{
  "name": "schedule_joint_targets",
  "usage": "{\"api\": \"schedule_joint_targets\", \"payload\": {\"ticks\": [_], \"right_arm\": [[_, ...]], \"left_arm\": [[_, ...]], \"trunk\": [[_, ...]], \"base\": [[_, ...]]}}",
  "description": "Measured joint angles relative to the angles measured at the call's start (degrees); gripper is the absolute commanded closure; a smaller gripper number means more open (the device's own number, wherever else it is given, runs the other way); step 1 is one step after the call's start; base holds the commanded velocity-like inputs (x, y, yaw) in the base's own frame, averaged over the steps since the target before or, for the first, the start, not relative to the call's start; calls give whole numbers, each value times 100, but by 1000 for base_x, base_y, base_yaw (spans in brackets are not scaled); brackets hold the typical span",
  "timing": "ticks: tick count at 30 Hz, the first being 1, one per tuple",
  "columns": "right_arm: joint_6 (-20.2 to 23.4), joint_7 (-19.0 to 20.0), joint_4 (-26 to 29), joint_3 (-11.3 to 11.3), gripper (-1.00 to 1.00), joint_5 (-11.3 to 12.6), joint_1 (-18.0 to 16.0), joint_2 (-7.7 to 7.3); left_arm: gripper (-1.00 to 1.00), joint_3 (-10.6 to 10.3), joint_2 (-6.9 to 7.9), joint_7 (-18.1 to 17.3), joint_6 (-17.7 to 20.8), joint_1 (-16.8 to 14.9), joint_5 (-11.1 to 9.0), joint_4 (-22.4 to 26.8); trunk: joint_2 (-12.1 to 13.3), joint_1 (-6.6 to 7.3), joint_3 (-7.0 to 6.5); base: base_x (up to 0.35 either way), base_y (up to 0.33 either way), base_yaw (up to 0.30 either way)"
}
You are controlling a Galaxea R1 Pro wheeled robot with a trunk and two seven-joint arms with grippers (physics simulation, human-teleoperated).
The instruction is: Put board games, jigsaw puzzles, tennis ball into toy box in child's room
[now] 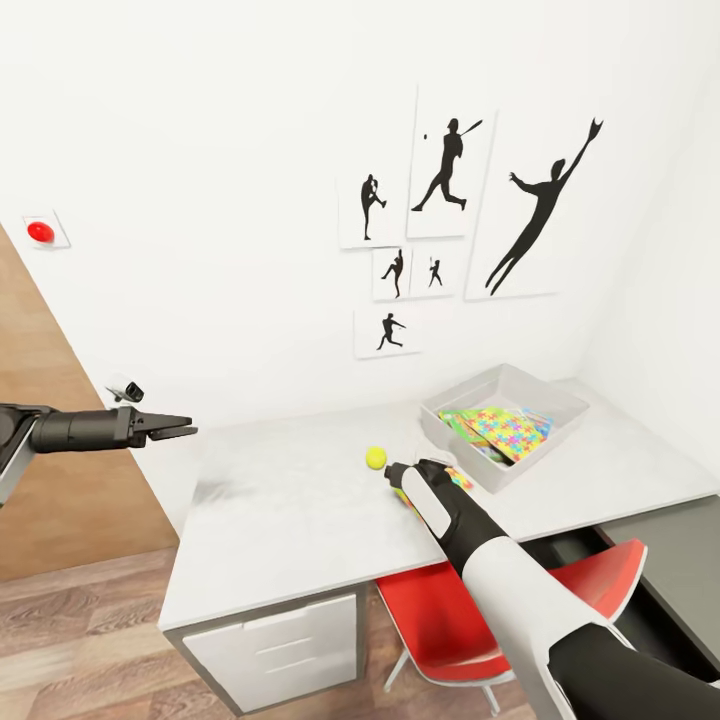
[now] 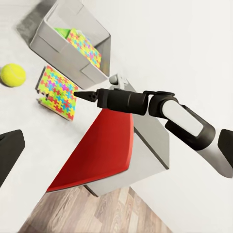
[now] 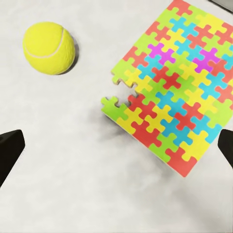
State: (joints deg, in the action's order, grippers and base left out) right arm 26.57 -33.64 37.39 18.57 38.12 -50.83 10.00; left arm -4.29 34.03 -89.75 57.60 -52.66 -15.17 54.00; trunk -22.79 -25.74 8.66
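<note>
While the head view looks down over the white surface (image 1: 300, 500), the toy box (image 1: 560, 405) sits at the right of centre, holding a jigsaw puzzle (image 1: 510, 432) and a green printed board game (image 1: 462, 418) beneath it. The tennis ball (image 1: 376, 457) lies in the middle of the frame, just left of the right pincer (image 1: 392, 473), which hangs low over a second puzzle (image 1: 458, 481); its opening cannot be judged here. At the left edge the left pincer (image 1: 185, 430) hovers beyond the surface's end, its tips wide apart. A red chair (image 1: 470, 620) stands below, and silhouette posters (image 1: 450, 180) hang on the wall.

In the left wrist view, the ball (image 2: 13, 74) is at upper left, the loose puzzle (image 2: 57, 91) beside it, and the toy box (image 2: 73, 53) above, with the right pincer (image 2: 80, 93) at the puzzle's edge.

In the right wrist view, the ball (image 3: 48, 47) is at upper left and the puzzle (image 3: 177, 87) fills the right; the dark fingertips (image 3: 9, 150) sit far apart at both lower edges, spread wide, holding nothing.
</note>
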Motion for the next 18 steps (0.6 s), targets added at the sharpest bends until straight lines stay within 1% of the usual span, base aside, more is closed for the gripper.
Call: {"api": "schedule_joint_targets", "payload": {"ticks": [4,5,7,9,11,18], "right_arm": [[22,-8,0,-10,-100,-5,3,0],[31,-8,0,-16,-100,5,2,0],[30,-6,0,-17,-100,17,4,0],[30,6,-2,-30,-100,26,7,-84],[34,9,-2,-33,-100,36,7,-125],[43,10,-4,-39,-100,45,9,-164]], "left_arm": [[-100,0,0,-2,-110,0,4,-10],[-100,1,0,-4,-213,0,3,-26],[-100,1,0,-4,-262,0,3,-47],[-100,1,0,-5,-316,0,2,-78],[-100,2,0,-5,-334,0,2,-100],[-100,2,0,-5,-354,0,2,-129]], "trunk": [[0,0,0],[0,0,0],[0,0,0],[0,0,0],[0,0,0],[0,0,0]], "base": [[14,5,0],[36,6,0],[63,25,0],[73,32,0],[39,16,0],[13,5,0]]}}
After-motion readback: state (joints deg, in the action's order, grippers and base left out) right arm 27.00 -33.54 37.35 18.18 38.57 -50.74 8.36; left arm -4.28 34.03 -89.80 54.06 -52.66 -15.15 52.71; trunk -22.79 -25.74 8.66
